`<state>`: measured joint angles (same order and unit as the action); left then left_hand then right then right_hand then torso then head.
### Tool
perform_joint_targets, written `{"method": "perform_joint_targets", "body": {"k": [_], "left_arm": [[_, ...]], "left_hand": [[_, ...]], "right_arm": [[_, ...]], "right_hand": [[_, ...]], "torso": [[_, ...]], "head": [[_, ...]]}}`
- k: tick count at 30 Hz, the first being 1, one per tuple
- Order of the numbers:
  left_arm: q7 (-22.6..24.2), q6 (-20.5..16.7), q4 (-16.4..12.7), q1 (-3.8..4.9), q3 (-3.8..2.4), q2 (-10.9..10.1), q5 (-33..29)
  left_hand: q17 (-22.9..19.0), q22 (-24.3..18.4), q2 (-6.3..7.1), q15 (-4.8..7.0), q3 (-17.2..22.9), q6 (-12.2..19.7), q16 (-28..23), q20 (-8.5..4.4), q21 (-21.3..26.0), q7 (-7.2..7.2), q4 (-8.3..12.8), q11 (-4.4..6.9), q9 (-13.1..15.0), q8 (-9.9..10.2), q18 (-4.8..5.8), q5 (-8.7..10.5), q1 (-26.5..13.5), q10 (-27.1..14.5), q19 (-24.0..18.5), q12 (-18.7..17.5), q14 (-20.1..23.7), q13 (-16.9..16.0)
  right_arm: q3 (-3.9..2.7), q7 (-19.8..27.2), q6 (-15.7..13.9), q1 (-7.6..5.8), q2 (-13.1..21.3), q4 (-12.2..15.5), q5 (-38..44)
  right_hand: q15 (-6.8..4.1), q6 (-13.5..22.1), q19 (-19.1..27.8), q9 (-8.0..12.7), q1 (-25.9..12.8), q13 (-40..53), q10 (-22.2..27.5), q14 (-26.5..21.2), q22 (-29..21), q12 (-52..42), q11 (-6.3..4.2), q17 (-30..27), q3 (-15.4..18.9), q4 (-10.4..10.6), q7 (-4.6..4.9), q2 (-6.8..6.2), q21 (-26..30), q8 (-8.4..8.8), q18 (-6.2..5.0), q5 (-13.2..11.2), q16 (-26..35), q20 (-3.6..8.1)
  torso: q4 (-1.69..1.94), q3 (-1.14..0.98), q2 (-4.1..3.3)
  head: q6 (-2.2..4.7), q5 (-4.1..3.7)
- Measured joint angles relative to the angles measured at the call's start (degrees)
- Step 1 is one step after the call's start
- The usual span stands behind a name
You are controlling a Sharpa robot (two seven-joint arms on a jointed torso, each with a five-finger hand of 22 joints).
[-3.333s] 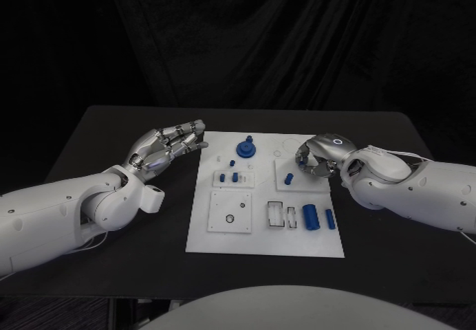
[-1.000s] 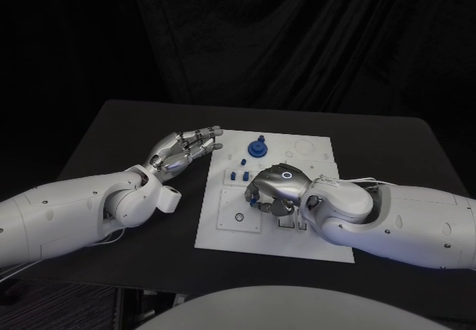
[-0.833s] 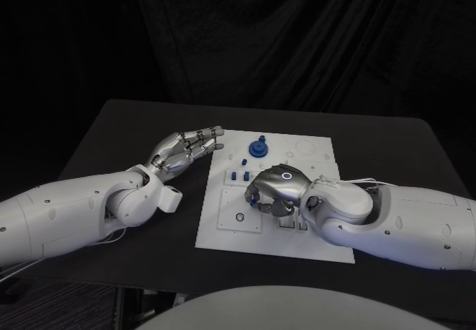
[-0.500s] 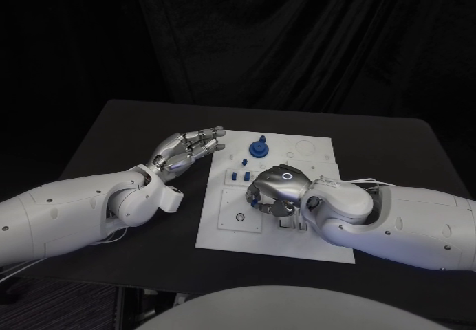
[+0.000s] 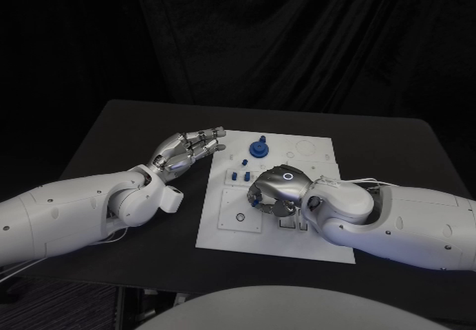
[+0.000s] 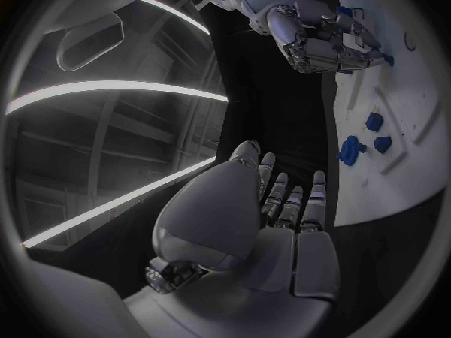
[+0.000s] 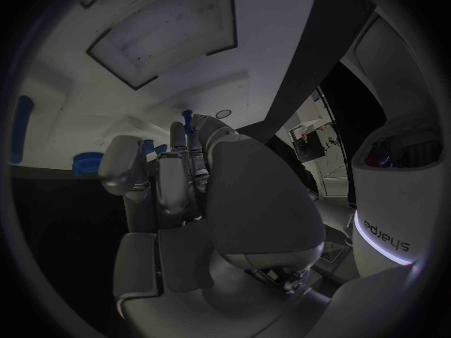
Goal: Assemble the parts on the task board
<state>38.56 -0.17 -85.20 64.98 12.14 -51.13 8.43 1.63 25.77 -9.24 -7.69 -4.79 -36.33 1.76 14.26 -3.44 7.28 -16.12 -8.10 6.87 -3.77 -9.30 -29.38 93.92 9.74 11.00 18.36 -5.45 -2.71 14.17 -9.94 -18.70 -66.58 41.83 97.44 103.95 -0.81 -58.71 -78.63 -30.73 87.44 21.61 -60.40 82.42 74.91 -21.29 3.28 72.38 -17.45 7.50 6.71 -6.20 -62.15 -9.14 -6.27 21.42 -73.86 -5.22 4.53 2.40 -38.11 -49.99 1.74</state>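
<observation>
Since three seconds back the right arm has swung from the board's far right corner across to its middle, while the left hand keeps the same spot beside the board's left edge; over the last half second nothing on the table shifts.

Head view: the white task board [image 5: 223,230] lies mid-table on the black table [image 5: 119,130]; the right hand [image 5: 275,193] hangs knuckles-up over the board's centre, fingers curled down toward the plate, a glimpse of blue at the fingertips, though whether it grips a part I cannot tell; the left hand [image 5: 186,150] hovers off the board's left edge, fingers straight and slightly apart, holding nothing; a blue knobbed part [image 5: 258,148] stands upright near the far edge; two small blue pegs [image 5: 235,175] stand just left of the right hand.

Left wrist view: the left hand's [image 6: 282,210] fingers [image 6: 318,199] stretch out loose and apart, nothing between them, just off the board's edge [image 6: 376,195]; small blue parts [image 6: 364,143] sit on the plate beyond; the right hand [image 6: 324,49] is farther along the board, fingers bent down onto it among blue pieces.

Right wrist view: the right hand [image 7: 179,169] has its fingers drawn close together, tips down by the white board [image 7: 85,98]; a blue peg [image 7: 187,117] pokes up at the fingertips, contact unclear; a blue part [image 7: 89,163] lies beside.
</observation>
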Motion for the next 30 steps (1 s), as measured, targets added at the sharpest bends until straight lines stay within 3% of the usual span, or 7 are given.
{"method": "perform_joint_targets", "body": {"k": [20,25,28,30], "left_arm": [[-0.42,0.39,0.07,-0.06,0.00,0.26,0.00],[-0.50,0.45,0.04,-0.08,0.00,0.28,0.00],[-0.55,0.48,0.03,-0.08,0.00,0.31,0.00],[-0.59,0.50,0.03,-0.08,0.00,0.31,0.00]], "left_hand": [[0.00,0.07,-0.22,-0.20,0.17,0.00,0.00,0.20,0.00,0.00,0.17,-0.20,0.00,0.00,0.00,0.25,0.22,-0.21,-0.21,0.00,-0.20,0.00],[0.00,0.07,-0.22,-0.20,0.17,-0.22,0.00,0.41,0.00,0.21,0.17,-0.20,0.00,0.00,0.00,0.25,0.22,-0.21,0.00,0.00,-0.20,0.00],[0.01,0.07,-0.22,-0.20,0.17,-0.22,0.00,0.41,0.00,0.21,0.17,-0.20,0.00,0.00,0.01,0.25,0.22,-0.21,0.00,0.00,-0.20,0.00],[0.01,0.06,-0.22,-0.20,0.17,-0.22,0.00,0.41,0.00,0.22,0.17,-0.20,0.00,-0.13,0.00,0.24,0.22,-0.21,0.00,0.00,-0.20,0.00]], "right_arm": [[-0.12,-0.03,1.09,0.05,-0.97,-1.17,0.05],[-0.02,-0.02,1.49,0.45,-1.36,-1.49,0.06],[-0.01,-0.02,1.66,0.58,-1.45,-1.61,0.07],[0.00,-0.01,1.70,0.61,-1.52,-1.65,0.07]], "right_hand": [[0.00,0.21,0.00,0.56,0.22,-0.01,0.01,0.00,-0.01,0.17,0.01,-0.33,0.00,0.00,0.19,-0.22,0.00,0.99,0.00,-0.69,0.00,0.00],[0.47,2.41,0.23,2.04,-0.54,-0.43,1.50,-0.16,-0.01,1.39,1.03,-0.86,0.43,0.44,1.15,-0.97,0.81,3.28,0.00,-4.46,0.40,-0.23],[0.78,5.62,0.54,3.28,-1.36,-0.47,3.70,-0.46,-0.01,2.04,1.28,-1.25,0.88,1.22,0.66,-1.80,1.87,5.13,0.00,-6.75,0.68,-0.54],[0.91,7.96,0.62,4.13,-1.62,-0.42,5.67,-0.60,-0.01,2.04,1.57,-1.55,1.34,1.69,0.26,-2.06,2.44,5.48,0.00,-8.11,0.89,-0.62]], "torso": [[0.02,0.02,-0.03],[0.05,0.05,-0.01],[0.05,0.05,0.00],[0.04,0.05,0.01]], "head": [[0.00,-0.03],[0.00,-0.04],[0.00,0.08],[0.00,0.13]]}}
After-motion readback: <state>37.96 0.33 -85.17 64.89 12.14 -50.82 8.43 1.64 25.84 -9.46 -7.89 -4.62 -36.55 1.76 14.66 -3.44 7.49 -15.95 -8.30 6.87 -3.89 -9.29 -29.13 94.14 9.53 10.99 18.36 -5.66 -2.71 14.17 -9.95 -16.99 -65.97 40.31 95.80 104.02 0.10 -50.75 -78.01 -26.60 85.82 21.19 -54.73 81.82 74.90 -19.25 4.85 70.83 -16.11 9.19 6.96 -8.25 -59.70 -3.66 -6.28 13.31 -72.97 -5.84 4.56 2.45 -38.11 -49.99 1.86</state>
